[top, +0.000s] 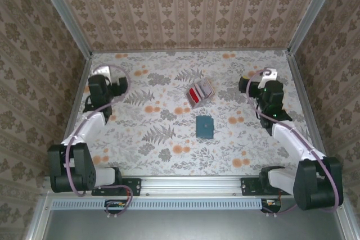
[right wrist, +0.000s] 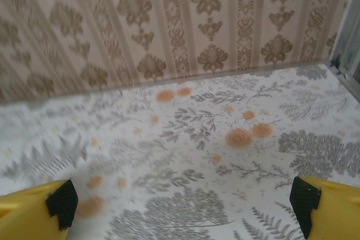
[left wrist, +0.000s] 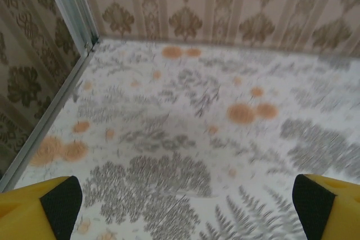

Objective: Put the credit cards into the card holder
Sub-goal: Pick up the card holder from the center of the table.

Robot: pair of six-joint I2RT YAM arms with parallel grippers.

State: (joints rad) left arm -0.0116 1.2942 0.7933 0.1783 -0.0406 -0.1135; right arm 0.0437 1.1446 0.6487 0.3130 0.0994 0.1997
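Fingers (left wrist: 56,209) hover well apart from card holder (top: 205,127).

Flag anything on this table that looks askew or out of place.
Only the credit cards stand out: they lie turned diagonally, while the card holder close by lies almost straight. Nothing looks spilled or damaged.

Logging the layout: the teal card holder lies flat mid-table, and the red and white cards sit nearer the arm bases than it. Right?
No. The top external view shows the credit cards farther from the arm bases than the card holder; the rest holds.
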